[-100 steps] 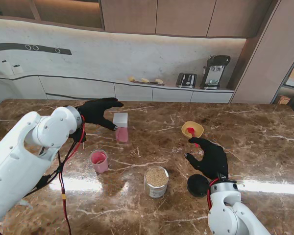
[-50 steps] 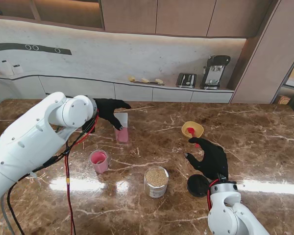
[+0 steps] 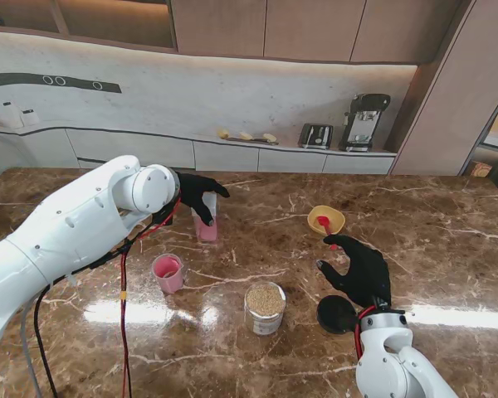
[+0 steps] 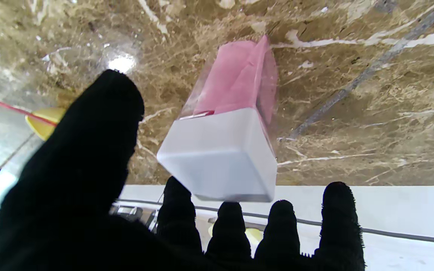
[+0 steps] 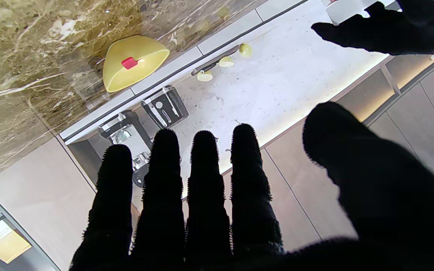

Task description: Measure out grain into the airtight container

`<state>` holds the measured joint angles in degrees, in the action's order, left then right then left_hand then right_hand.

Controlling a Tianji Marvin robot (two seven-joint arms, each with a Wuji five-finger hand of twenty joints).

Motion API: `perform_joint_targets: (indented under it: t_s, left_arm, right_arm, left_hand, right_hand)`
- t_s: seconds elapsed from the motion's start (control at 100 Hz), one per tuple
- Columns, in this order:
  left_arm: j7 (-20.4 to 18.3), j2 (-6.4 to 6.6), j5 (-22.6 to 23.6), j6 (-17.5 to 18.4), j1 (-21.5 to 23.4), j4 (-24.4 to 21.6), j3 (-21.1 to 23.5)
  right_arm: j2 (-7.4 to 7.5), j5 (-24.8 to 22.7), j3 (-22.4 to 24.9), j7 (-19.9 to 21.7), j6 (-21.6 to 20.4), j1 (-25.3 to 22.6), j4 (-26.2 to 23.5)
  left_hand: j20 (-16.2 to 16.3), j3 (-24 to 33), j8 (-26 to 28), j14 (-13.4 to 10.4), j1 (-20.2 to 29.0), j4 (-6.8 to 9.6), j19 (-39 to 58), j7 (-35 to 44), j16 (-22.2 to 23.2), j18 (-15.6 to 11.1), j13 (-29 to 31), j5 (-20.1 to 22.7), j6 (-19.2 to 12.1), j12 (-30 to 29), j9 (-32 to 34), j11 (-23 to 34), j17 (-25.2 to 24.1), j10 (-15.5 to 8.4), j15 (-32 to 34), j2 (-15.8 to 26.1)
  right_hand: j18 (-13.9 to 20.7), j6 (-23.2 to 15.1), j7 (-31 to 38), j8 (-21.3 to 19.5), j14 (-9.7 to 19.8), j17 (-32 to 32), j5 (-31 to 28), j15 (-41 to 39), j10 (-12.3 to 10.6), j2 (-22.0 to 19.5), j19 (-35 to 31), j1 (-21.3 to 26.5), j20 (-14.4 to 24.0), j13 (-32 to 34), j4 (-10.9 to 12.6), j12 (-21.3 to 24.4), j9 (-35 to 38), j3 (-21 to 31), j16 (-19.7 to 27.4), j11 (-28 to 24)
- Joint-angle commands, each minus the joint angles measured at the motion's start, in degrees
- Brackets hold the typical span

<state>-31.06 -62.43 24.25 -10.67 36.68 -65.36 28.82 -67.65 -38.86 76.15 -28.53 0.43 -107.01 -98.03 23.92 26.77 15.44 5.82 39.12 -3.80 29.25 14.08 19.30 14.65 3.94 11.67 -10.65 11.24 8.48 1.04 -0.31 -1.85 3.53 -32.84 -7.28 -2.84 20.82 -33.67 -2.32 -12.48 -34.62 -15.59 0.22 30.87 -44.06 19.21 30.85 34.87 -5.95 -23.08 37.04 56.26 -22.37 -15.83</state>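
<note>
The left hand (image 3: 197, 193) has moved right across the table (image 3: 448, 249) to reach the tall container (image 3: 206, 217) with its white lid and pink contents, fingers (image 4: 281, 226) spread and empty around the lid; contact cannot be judged. The right hand (image 3: 359, 269) hovers open, holding nothing, between the yellow bowl (image 3: 326, 219) and black lid (image 3: 335, 313). The grain jar (image 3: 266, 308) and pink cup (image 3: 168, 272) stand nearer to me.
</note>
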Motion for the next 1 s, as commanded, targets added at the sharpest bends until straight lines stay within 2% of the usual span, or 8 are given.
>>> perform_joint_targets:
  t_s: [0.0, 0.14, 0.38, 0.55, 0.71, 0.92, 0.96, 0.99]
  left_arm:
    - [-0.3, -1.14, -0.6, 0.1, -0.9, 1.1, 0.0]
    - [0.8, -2.43, -2.2, 0.8, -2.2, 4.4, -2.6]
    - [1.3, -3.70, -2.3, 3.4, -4.1, 8.2, -6.8]
    - [2.6, -4.33, -1.9, 5.1, -4.2, 10.1, -7.9]
    - [4.9, -5.05, -1.8, 7.5, -3.5, 12.5, -7.6]
    - [9.6, -5.76, -1.1, 11.2, -1.4, 15.0, -5.8]
    - [10.3, -5.86, -1.0, 11.7, -1.1, 15.3, -5.4]
    - [10.6, -5.89, -1.1, 12.2, -0.9, 15.5, -5.2]
  right_arm:
    - [-0.12, 0.4, 0.1, 0.7, 0.1, -0.7, -0.1]
    - [-0.13, 0.6, 0.4, 0.8, 0.0, -0.9, -0.1]
    - [-0.32, 1.1, 0.6, 0.2, -0.1, -1.0, 0.4]
    - [-0.42, 1.5, 0.3, 0.0, -0.1, -0.9, 0.6]
    - [-0.45, 1.6, 0.2, 0.0, 0.2, -0.8, 0.6]
    - [-0.49, 1.6, 0.1, -0.2, 0.5, -0.7, 0.8]
    - [-0.49, 1.6, 0.1, -0.2, 0.5, -0.7, 0.8]
    - [-0.50, 1.6, 0.0, -0.2, 0.6, -0.7, 0.8]
  left_hand:
    - [1.6, 1.0, 1.3, 1.9, 0.1, -1.17, 3.7, 1.7, 2.0, 2.7, -2.1, 0.8, -2.2, 0.6, -1.9, -1.0, 0.7, -1.3, 0.4, -1.5]
    - [5.3, 5.8, 8.6, 2.7, 0.0, -1.75, 12.9, 10.7, 8.3, 1.7, 0.7, 0.6, -3.1, 7.7, -1.7, 1.0, 3.6, 0.3, 6.5, -2.5]
    - [9.0, 12.7, 22.2, 4.7, 2.5, -2.38, 26.4, 25.8, 27.2, -3.4, 3.6, 0.1, -3.0, 23.0, -0.4, 8.0, 9.5, 0.7, 20.8, -3.6]
    - [11.6, 17.2, 27.3, 6.7, 6.7, -1.84, 35.6, 32.5, 36.7, -6.7, 8.0, 1.7, -1.6, 30.4, 2.1, 21.8, 16.8, 1.7, 31.8, -4.0]
    - [9.9, 20.3, 30.3, 7.9, 10.2, -1.36, 37.6, 38.0, 38.3, -11.1, 14.1, 6.0, 1.6, 29.9, 8.9, 29.4, 21.6, 3.8, 36.3, -4.7]
    - [8.6, 23.9, 33.1, 9.3, 13.4, -0.95, 41.7, 44.1, 38.0, -9.5, 24.0, 14.1, 4.9, 32.7, 21.0, 37.6, 29.3, 4.7, 40.3, -5.3]
    - [7.1, 21.6, 33.6, 9.8, 16.6, -3.34, 44.0, 45.9, 37.6, -8.2, 27.7, 17.7, 4.9, 41.8, 26.5, 36.2, 31.9, 5.0, 41.0, -6.0]
    - [6.6, 18.7, 33.3, 10.3, 19.9, -3.66, 45.2, 47.1, 41.5, -7.4, 30.5, 20.0, 4.6, 46.6, 30.7, 33.5, 33.4, 5.3, 40.2, -6.0]
  right_hand:
    - [-0.1, 0.0, -0.9, 0.2, -0.4, 0.6, 1.4, 0.2, 0.0, -0.8, 1.2, -2.6, 0.1, -1.5, 1.8, 0.9, -0.2, -0.9, 0.7, 0.7]
    - [-0.1, -0.1, -0.9, 0.2, -0.3, 0.6, 1.5, 0.1, 0.0, -0.9, 1.3, -2.6, 0.2, -1.4, 1.8, 0.8, -0.2, -0.9, 0.6, 0.7]
    - [-0.2, 0.0, -0.9, 0.2, -0.4, 0.5, 1.6, -0.1, 0.0, -0.9, 1.3, -2.5, 0.3, -1.3, 1.8, 0.7, -0.1, -0.9, 0.5, 0.6]
    - [-0.2, 0.0, -0.9, 0.2, -0.3, 0.5, 1.6, -0.2, 0.0, -1.0, 1.2, -2.5, 0.3, -1.2, 1.8, 0.7, -0.1, -0.8, 0.4, 0.6]
    - [-0.1, -0.1, -0.9, 0.2, -0.4, 0.5, 1.6, -0.2, 0.0, -1.1, 1.2, -2.5, 0.4, -1.2, 1.8, 0.7, -0.1, -0.7, 0.4, 0.5]
    - [-0.1, -0.1, -0.9, 0.2, -0.5, 0.4, 1.7, -0.3, 0.1, -1.2, 1.2, -2.5, 0.4, -1.0, 1.8, 0.6, 0.0, -0.4, 0.4, 0.4]
    - [-0.1, -0.1, -0.9, 0.2, -0.5, 0.5, 1.7, -0.3, 0.0, -1.2, 1.2, -2.5, 0.4, -1.0, 1.8, 0.6, 0.0, -0.4, 0.4, 0.4]
    - [-0.1, -0.1, -0.9, 0.2, -0.4, 0.4, 1.7, -0.3, 0.1, -1.3, 1.2, -2.5, 0.5, -1.0, 1.8, 0.6, -0.1, -0.3, 0.4, 0.4]
